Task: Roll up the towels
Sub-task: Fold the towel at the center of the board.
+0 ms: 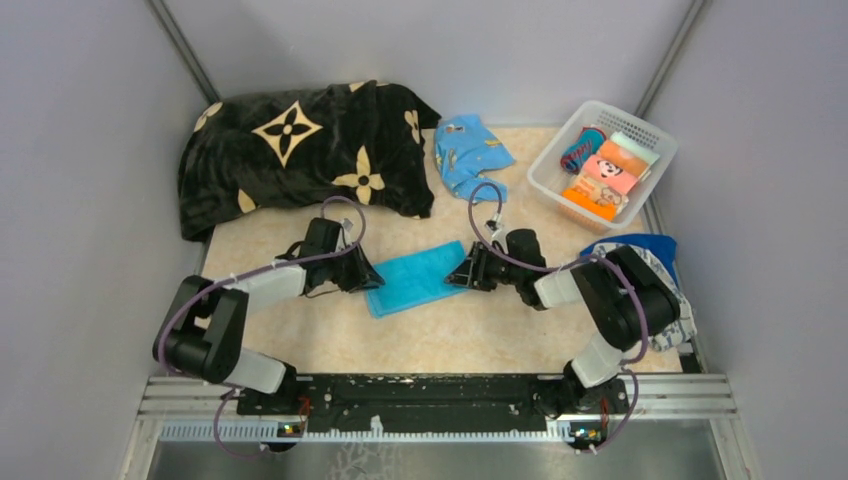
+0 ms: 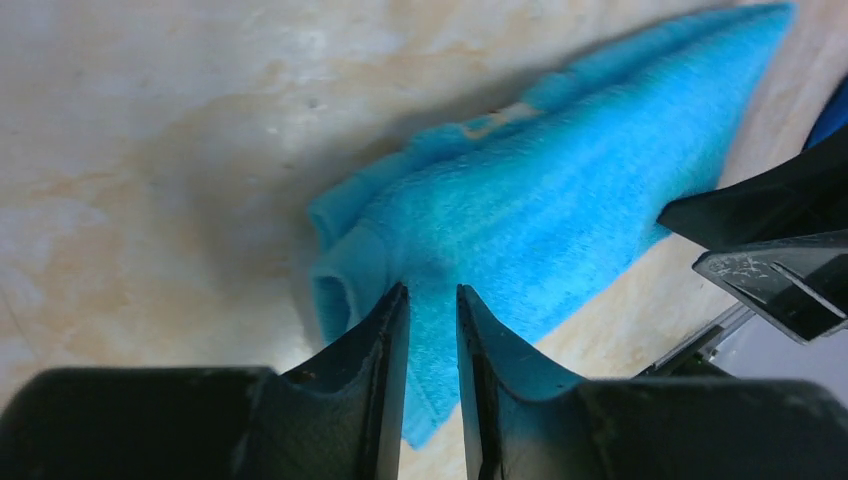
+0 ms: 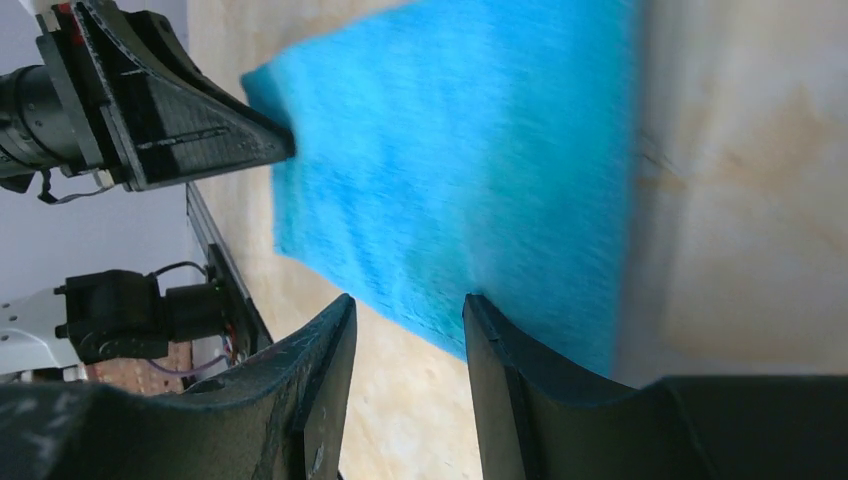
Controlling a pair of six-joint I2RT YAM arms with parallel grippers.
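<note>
- Turquoise towel point(image 1: 412, 280) at the centre of the counter point(image 1: 450, 340) — limp, light terry; take it by a short edge.
- Left end effector point(image 2: 432, 292) is at its 9 o'clock edge, nearly closed.
- Right end effector point(image 3: 408, 300), 3 o'clock end — half-open, holding nothing.

The turquoise towel point(image 1: 412, 280) lies in the middle of the table point(image 1: 330, 340), a small terry cloth folded into a flat strip that runs aslant, its left end nearer the front edge and curled up a little at the corner. The royal-blue towel point(image 1: 648, 244) sits bunched at the table's right edge, largely hidden. The white towel point(image 1: 684, 312) shows only as a sliver just beside it, its print too small to make out
</note>
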